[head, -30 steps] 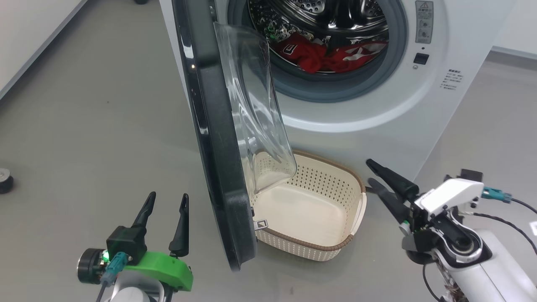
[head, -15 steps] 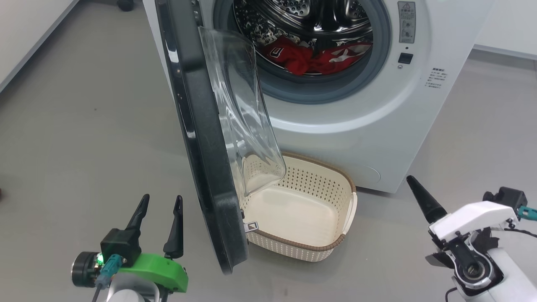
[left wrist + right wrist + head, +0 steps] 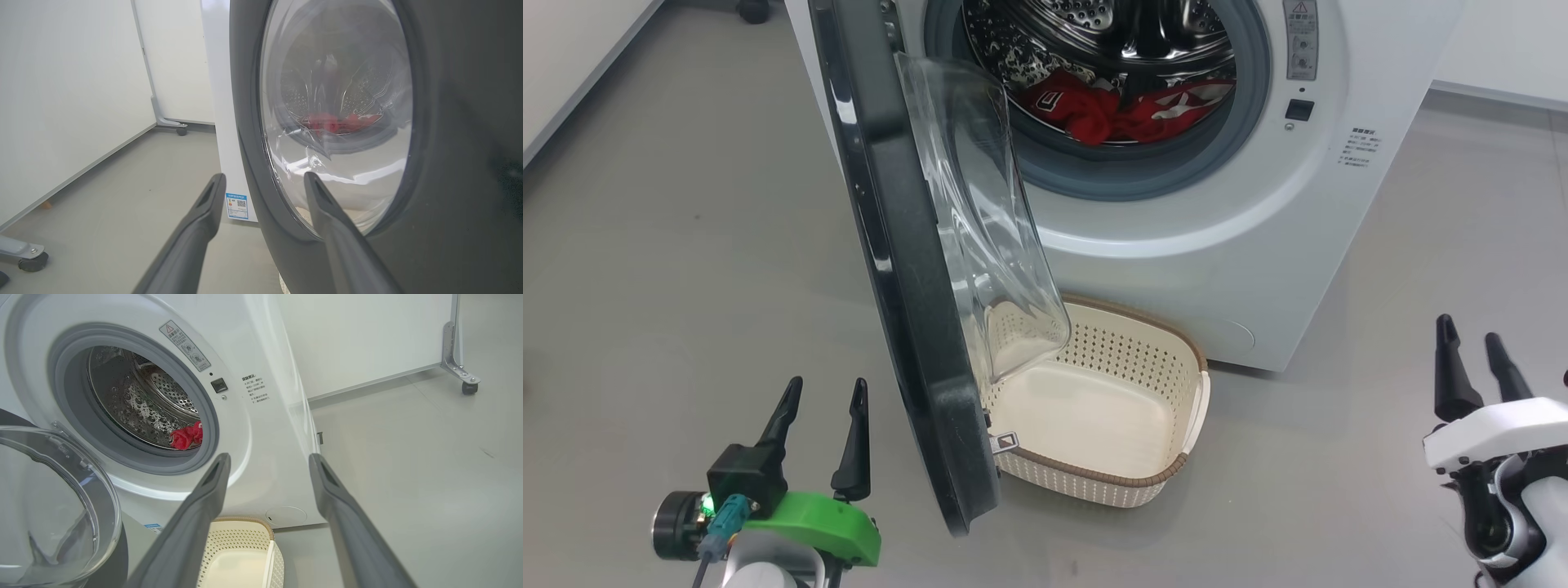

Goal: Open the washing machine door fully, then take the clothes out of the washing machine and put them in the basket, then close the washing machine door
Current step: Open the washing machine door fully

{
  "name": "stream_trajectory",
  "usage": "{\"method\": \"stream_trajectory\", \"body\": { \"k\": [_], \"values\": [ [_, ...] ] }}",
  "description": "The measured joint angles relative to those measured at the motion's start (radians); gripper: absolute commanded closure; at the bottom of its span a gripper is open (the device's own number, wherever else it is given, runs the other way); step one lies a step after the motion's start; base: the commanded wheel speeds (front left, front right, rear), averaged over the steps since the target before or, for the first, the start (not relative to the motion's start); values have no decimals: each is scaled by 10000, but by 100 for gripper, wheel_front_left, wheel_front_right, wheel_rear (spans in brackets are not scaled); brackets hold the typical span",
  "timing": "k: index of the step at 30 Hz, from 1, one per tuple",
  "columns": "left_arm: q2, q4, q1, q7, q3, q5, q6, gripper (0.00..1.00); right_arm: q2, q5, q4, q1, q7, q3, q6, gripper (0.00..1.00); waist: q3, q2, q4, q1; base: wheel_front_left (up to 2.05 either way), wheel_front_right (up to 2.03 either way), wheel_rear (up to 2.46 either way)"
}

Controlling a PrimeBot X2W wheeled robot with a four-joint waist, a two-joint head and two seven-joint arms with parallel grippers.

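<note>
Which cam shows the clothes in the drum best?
Head view: the clothes show widest, unobstructed, inside the washing machine. Left wrist view blurs them red through the washing machine door glass; right wrist view catches a small red patch.

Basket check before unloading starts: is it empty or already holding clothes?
Empty: the basket shows a bare cream bottom; the red clothes lie in the washing machine drum.

Washing machine (image 3: pixel 1160 261) front, right of port: grey warning sticker (image 3: pixel 1301 37) w/ triangle hazard sign on top and pictograms below; its words are too small to read. Lower right of that, a block of small dark print (image 3: pixel 1357 147), prob. Chinese chars, not legible. Low on the machine's side, left wrist view: blue-topped label (image 3: pixel 237 206) w/ QR code, text unreadable. Clothes (image 3: pixel 1094 114): white lettering, can't make out.
</note>
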Motion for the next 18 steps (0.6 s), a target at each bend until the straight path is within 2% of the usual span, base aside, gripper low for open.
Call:
{"method": "stream_trajectory", "body": {
  "k": [7, 9, 13, 18],
  "values": [
    [0, 6, -1, 0, 75, 8, 0, 0, -694, -2541, -198, -14, 151, 109, -1162, 0, -11, 0, -26, 0, 0, 0, 0],
    [0, 6, -1, 0, 100, 8, 0, 0, -708, -3093, -391, -14, 207, 2, -1292, 0, -16, 0, -29, -1, 0, 0, 0],
    [0, 12, -1, 0, 157, 10, 0, 0, -621, -4111, -1024, -16, 224, -477, -1304, 0, -24, 0, -44, 0, 0, 0, 0],
    [0, 46, 0, 0, 157, 21, -4, 0, 113, -4602, -1383, 394, 224, -514, -1308, 0, -44, 0, -55, 0, 0, 0, 0]
  ]
}}
